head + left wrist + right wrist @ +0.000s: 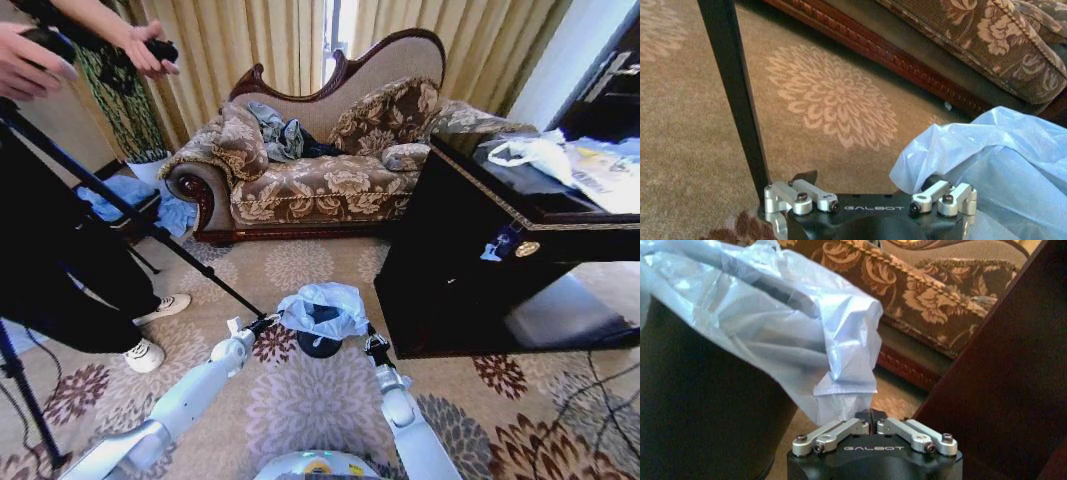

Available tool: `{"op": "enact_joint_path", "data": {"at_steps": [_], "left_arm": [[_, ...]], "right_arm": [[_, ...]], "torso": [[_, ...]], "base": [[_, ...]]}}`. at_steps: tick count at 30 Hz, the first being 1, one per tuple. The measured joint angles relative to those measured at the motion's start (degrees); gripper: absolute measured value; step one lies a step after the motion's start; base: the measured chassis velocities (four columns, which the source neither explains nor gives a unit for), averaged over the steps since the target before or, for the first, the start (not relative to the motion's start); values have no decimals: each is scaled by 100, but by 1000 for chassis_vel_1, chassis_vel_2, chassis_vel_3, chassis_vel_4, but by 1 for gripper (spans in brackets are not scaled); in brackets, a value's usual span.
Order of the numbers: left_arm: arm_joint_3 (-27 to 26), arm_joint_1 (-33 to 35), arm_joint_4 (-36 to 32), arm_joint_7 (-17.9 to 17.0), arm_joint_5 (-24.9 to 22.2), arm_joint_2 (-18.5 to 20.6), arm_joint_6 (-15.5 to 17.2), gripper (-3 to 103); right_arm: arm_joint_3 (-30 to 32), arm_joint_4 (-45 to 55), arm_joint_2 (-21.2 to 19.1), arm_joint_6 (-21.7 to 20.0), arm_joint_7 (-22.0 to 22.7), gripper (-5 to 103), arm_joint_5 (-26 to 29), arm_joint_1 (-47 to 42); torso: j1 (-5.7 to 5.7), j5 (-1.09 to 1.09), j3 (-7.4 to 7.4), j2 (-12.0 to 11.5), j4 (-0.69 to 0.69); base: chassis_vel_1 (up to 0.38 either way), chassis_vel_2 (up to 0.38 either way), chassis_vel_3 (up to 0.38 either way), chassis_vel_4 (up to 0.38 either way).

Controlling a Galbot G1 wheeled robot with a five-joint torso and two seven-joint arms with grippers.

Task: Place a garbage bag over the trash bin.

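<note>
— Right gripper (871, 416): what is it doing?
— Its fingers are pinched together on a hanging fold of the garbage bag (773, 315), beside the trash bin (700, 405).
— And the left gripper (870, 192)?
— Spread wide, one finger at the bag's edge, gripping nothing.
— Arms?
— Both reach forward, flanking the bin on the carpet (310, 400) before the sofa (320, 160).

One thin, crinkly pale blue-white plastic garbage bag (322, 308) drapes one small black cylindrical trash bin (321, 345) at centre. Two grey robot grippers flank it, the left gripper (268, 322) at 9 o'clock and the right gripper (371, 340) at 3 o'clock. One floral upholstered sofa (320, 170) stands at 12 o'clock.
</note>
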Motion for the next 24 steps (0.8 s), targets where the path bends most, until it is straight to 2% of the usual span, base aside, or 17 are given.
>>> {"op": "enact_joint_path", "data": {"at_steps": [4, 6, 7, 9, 10, 14, 17, 19, 20, 22, 23, 24], "left_arm": [[26, -31, 178, 10, 133, -70, -81, 98], [52, -20, 187, -8, 244, -66, -139, 98], [52, -20, 187, -8, 244, -66, -139, 98], [71, -12, 181, -25, 483, -29, -277, 98], [71, -12, 181, -25, 483, -29, -277, 98], [94, 62, -9, -46, 688, 145, -379, 99], [97, 125, -191, -82, 689, 261, -369, 100], [111, 227, -469, -122, 662, 455, -331, 100], [111, 227, -469, -122, 662, 455, -331, 100], [102, 305, -676, -163, 628, 596, -300, 100], [102, 305, -676, -163, 628, 596, -300, 100], [90, 334, -745, -175, 610, 636, -294, 100]], "right_arm": [[40, -36, 28, 162, 4, -3, 28, -57], [8, 465, -137, 177, -67, 8, 454, -324], [8, 465, -137, 177, -67, 8, 454, -324], [12, 909, -373, 441, -299, 18, 886, -660], [12, 909, -373, 441, -299, 18, 886, -660], [88, 1511, -635, 722, -620, 39, 1369, -1091], [96, 1675, -690, 750, -726, 45, 1505, -1179], [131, 1939, -754, 807, -870, 56, 1663, -1292], [131, 1939, -754, 807, -870, 56, 1663, -1292], [189, 2215, -796, 810, -957, 66, 1809, -1381], [189, 2215, -796, 810, -957, 66, 1809, -1381], [207, 2303, -816, 805, -985, 72, 1866, -1409]], "torso": [[0, 1, 0, 0, 1], [0, 0, 0, 0, 0], [0, 0, 0, 0, 0], [0, 0, 0, 0, 0], [0, 0, 0, 0, 0], [0, 0, 0, 0, -1], [0, 0, 0, 0, -1], [0, 1, 0, 0, 2], [0, 1, 0, 0, 2], [0, 1, 0, 0, 1], [0, 1, 0, 0, 1], [0, 0, 0, 0, 1]], "base": [[0, 0, 0, 0], [0, 0, 0, 0], [0, 0, 0, 0], [0, 0, 0, 0], [0, 0, 0, 0], [0, 0, 0, 0], [0, 0, 0, 0], [0, 0, 0, 0], [0, 0, 0, 0], [0, 0, 0, 0], [0, 0, 0, 0], [0, 0, 0, 0]]}}
